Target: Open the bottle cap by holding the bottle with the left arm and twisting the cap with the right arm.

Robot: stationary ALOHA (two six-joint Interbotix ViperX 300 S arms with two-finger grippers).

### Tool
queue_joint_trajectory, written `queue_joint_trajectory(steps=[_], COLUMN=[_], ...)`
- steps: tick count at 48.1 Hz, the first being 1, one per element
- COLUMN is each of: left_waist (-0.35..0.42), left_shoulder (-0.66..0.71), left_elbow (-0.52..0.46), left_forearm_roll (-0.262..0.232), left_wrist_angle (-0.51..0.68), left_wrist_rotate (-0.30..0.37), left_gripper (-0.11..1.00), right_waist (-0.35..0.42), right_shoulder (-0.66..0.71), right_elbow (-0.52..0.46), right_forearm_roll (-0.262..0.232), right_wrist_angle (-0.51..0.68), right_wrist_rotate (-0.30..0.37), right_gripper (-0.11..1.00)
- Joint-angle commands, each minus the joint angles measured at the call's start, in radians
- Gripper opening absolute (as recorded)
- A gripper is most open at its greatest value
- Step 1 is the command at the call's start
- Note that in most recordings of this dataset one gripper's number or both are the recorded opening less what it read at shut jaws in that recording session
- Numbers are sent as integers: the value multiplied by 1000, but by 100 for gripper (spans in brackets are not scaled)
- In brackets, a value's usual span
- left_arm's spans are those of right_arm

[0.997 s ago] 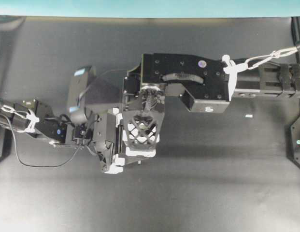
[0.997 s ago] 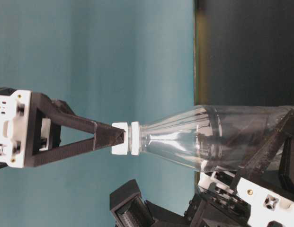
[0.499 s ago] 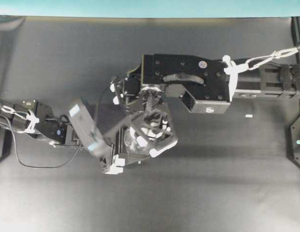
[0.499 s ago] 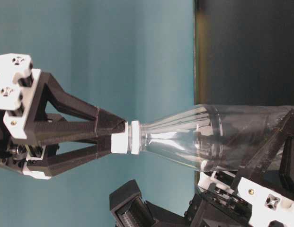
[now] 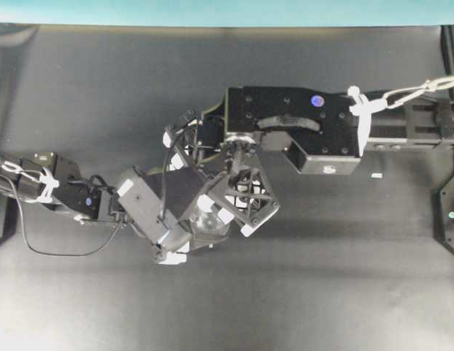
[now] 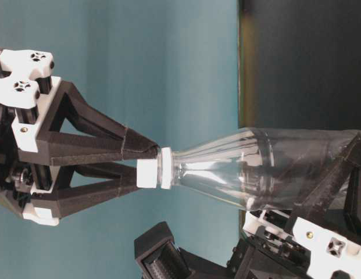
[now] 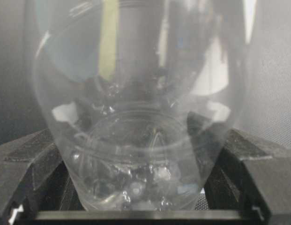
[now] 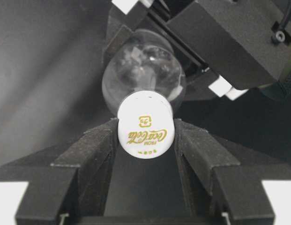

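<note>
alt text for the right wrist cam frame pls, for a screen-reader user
The right pincer is shut on the white bottle cap, a black finger pressed to each side, the cap's gold printed logo facing the camera. Behind the cap the clear bottle recedes toward the dark table, with the left arm at upper right.

Even, soft light is falling from above on the dark table in the overhead view, leaving only faint shadows under the arms and washing out the lower left corner into a pale glare. In the left wrist view the clear bottle is sitting so close that it is looking hazy and soft, with bright reflections smearing across its curved wall. The right wrist view is staying dim at its edges while the white cap is catching the light sharply, and the table-level view is showing crisp streaks glinting along the bottle's shoulder.
</note>
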Motion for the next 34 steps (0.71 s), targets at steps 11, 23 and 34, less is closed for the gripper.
queue_joint_trajectory(steps=[11,23,34], left_waist=[-3,-3,-3], left_shoulder=[-9,-9,-11], left_elbow=[-3,-5,-5], left_forearm_roll=[3,3,3], left_wrist_angle=[-2,17,17], left_wrist_rotate=[0,0,0], left_gripper=[82,82,82], right_waist=[41,41,43], right_shoulder=[-5,-9,-46], right_elbow=[2,12,58], right_forearm_roll=[5,5,3], right_wrist_angle=[-28,-38,-81], right_wrist_rotate=[52,109,170], right_gripper=[39,38,78])
